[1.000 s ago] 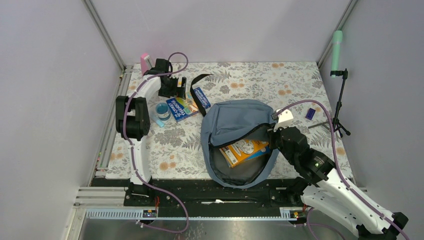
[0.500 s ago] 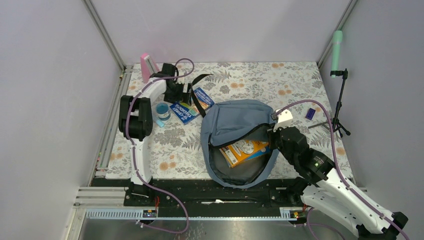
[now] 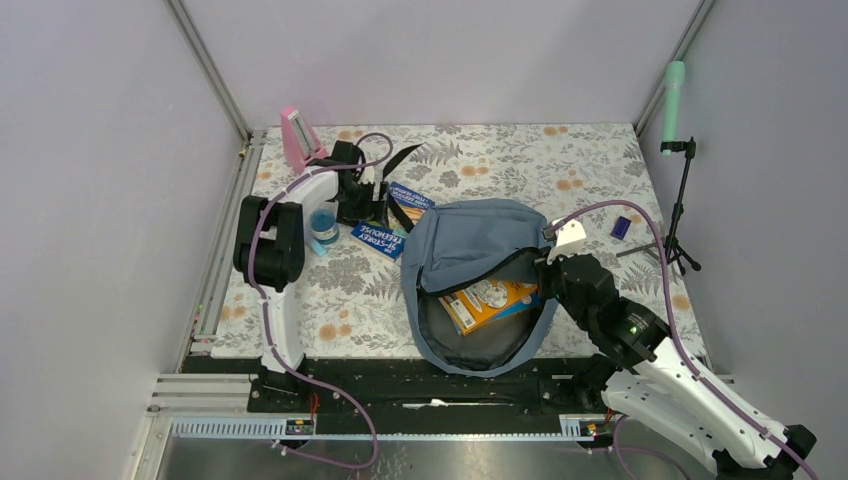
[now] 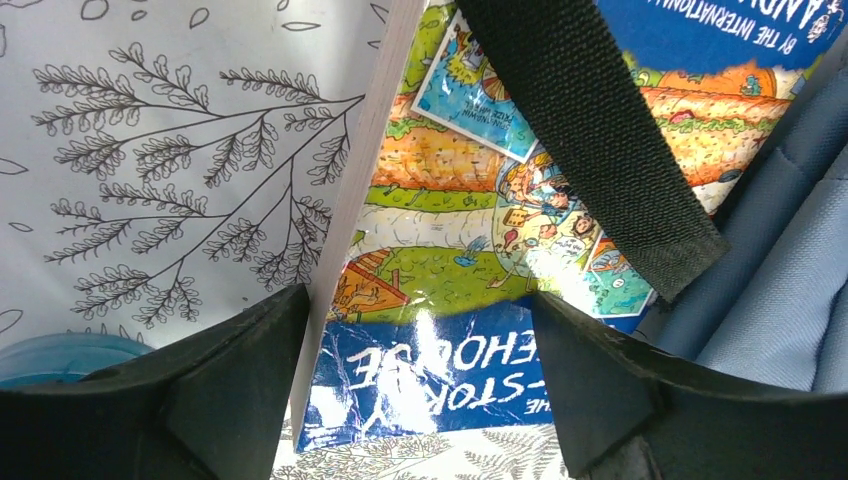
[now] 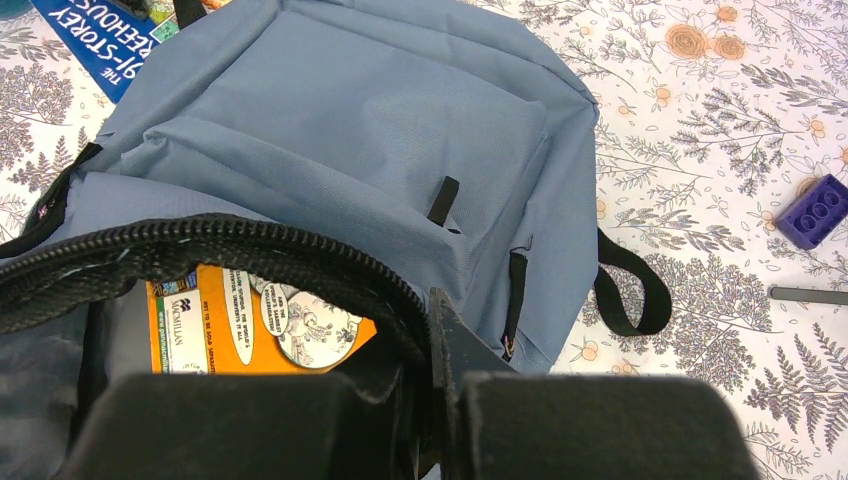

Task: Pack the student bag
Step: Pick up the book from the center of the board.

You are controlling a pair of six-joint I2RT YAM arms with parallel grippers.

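The grey-blue student bag (image 3: 470,245) lies open in the middle of the table, with an orange book (image 3: 490,300) inside it. My right gripper (image 3: 546,268) is shut on the bag's zipped rim; in the right wrist view (image 5: 435,370) the rim (image 5: 300,255) is pinched between the fingers, above the orange book (image 5: 250,325). My left gripper (image 3: 375,205) is open over a blue picture book (image 3: 385,238) to the left of the bag. In the left wrist view its fingers (image 4: 240,380) straddle the near end of that book (image 4: 450,250). A black bag strap (image 4: 590,130) crosses the book.
A blue round container (image 3: 323,222) stands left of the blue book and a pink object (image 3: 295,135) at the back left. A purple brick (image 3: 620,227) and a stand with a green microphone (image 3: 675,90) are at the right.
My left arm has swung from the back left toward the bag. The blue picture book has shifted with it, toward the bag and the near edge. The right arm has not moved.
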